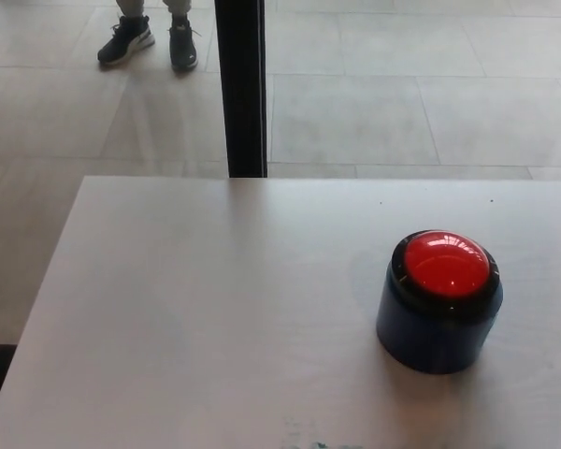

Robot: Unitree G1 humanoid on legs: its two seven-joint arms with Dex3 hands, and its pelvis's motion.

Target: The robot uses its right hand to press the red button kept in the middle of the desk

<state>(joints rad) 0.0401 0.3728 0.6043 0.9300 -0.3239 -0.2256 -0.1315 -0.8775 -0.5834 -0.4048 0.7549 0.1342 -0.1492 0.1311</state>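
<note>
A red dome button (447,264) sits on a dark blue round base (437,327) on the pale desk (215,309), right of the desk's middle. Nothing touches the button and its whole top shows. Neither of my hands nor any part of my arms appears in the head view.
A black vertical post (240,89) stands just behind the desk's far edge. A person's legs in dark shoes (148,42) stand on the tiled floor at the upper left. The desk's left edge runs diagonally down to the lower left.
</note>
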